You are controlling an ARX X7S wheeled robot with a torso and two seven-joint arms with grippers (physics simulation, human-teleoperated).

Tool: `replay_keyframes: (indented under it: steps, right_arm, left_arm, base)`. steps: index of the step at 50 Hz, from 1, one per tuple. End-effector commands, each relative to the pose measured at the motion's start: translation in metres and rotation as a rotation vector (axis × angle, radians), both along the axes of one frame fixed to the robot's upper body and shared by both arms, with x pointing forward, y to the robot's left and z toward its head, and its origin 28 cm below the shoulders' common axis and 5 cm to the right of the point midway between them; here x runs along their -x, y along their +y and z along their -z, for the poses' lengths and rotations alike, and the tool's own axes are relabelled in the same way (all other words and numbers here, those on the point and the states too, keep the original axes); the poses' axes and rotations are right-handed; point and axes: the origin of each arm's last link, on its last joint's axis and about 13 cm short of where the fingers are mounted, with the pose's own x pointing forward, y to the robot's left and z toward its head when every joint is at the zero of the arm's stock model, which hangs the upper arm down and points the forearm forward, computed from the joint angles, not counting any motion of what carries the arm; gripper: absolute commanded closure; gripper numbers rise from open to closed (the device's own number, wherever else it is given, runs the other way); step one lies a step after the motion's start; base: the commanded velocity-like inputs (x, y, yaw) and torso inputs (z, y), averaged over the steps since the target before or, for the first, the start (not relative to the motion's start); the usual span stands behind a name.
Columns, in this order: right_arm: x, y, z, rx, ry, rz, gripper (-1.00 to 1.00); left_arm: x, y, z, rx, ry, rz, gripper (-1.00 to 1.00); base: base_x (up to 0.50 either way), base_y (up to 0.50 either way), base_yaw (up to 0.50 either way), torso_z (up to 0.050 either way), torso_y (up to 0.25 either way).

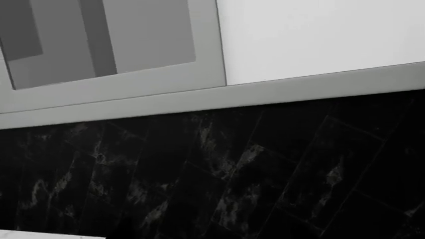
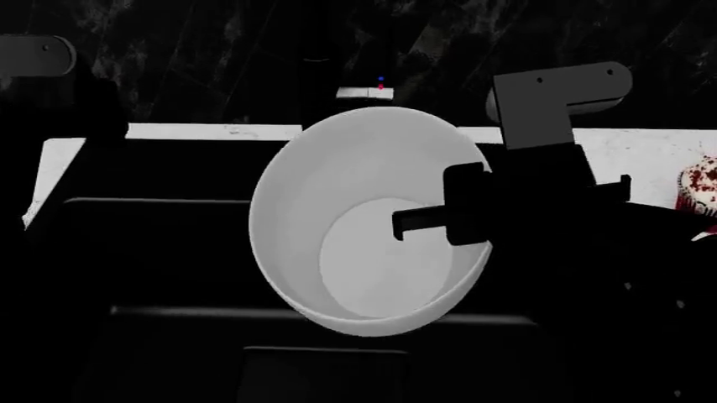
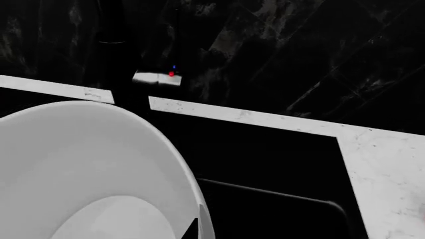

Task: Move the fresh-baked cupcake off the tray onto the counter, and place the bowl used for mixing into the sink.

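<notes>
The white bowl [image 2: 358, 222] hangs tilted over the black sink [image 2: 168, 252], its opening facing me. My right gripper [image 2: 454, 222] is shut on the bowl's right rim, with one finger [image 2: 421, 222] inside the wall. In the right wrist view the bowl [image 3: 86, 169] fills the near side, and a dark fingertip [image 3: 190, 230] shows inside its rim above the sink [image 3: 279, 164]. The cupcake [image 2: 700, 186] shows partly at the far right edge. The tray is hidden behind my right arm. My left gripper [image 2: 103, 109] is a dark shape at the far left; its jaws cannot be made out.
The white marble counter [image 2: 213, 132] runs behind the sink and to its right [image 3: 391, 169]. A black faucet [image 3: 113, 50] stands at the back. A small white object with red and blue dots [image 2: 367, 92] sits by the black backsplash. The left wrist view shows grey cabinets [image 1: 106, 45].
</notes>
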Motion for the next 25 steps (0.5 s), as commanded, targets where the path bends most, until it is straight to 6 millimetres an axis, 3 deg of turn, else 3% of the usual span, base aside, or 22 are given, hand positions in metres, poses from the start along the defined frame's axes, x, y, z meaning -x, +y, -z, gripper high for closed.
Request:
replay_keyframes:
  steps: [1, 25]
  right_arm:
    - [-0.003, 0.002, 0.008, -0.019, 0.055, -0.025, 1.0]
    - [-0.026, 0.006, 0.044, -0.089, 0.167, -0.057, 1.0]
  left_arm:
    - [0.001, 0.003, -0.005, 0.022, -0.016, 0.01, -1.0]
    - [0.005, 0.001, -0.019, 0.009, -0.04, 0.01, -1.0]
  base:
    - [0.0, 0.0, 0.0, 0.0, 0.0]
    - [0.0, 0.0, 0.0, 0.001, 0.0]
